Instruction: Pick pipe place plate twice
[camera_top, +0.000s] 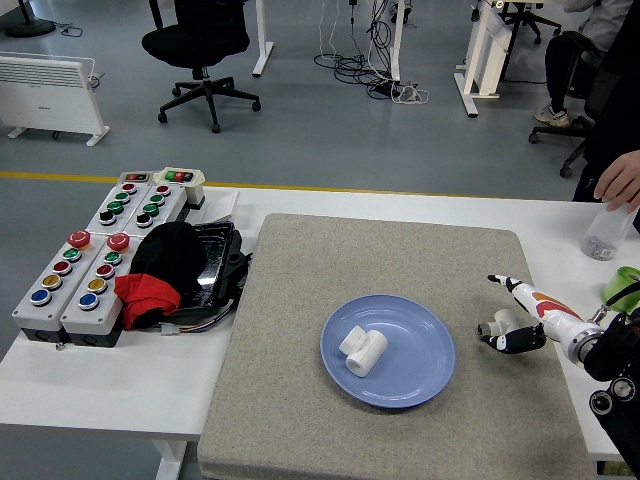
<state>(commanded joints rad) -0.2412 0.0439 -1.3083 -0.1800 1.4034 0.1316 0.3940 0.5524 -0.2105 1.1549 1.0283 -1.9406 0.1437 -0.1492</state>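
a blue plate (408, 372) lies on the grey mat (300, 300), a little to the 4 o'clock side of the mat's middle. on the plate, in its 9 o'clock half, rests one white pipe piece (362, 350), shaped like a short tee. a second white pipe piece (501, 325) lies on the mat at 3 o'clock from the plate, apart from the rim.

the right hand (524, 318) comes in from the 3 o'clock edge of the table and is at this second pipe piece. its white fingers (506, 285) point toward 10 o'clock, the dark thumb is curved under the pipe piece, and the hand touches it. whether the hand really holds it tight, i cannot tell.

at 9 o'clock from the mat stand grey button boxes (85, 265), with a black cap and red cloth (160, 270) beside them. at 2 o'clock a person's hand (618, 180) is on top of a clear bottle (603, 235).
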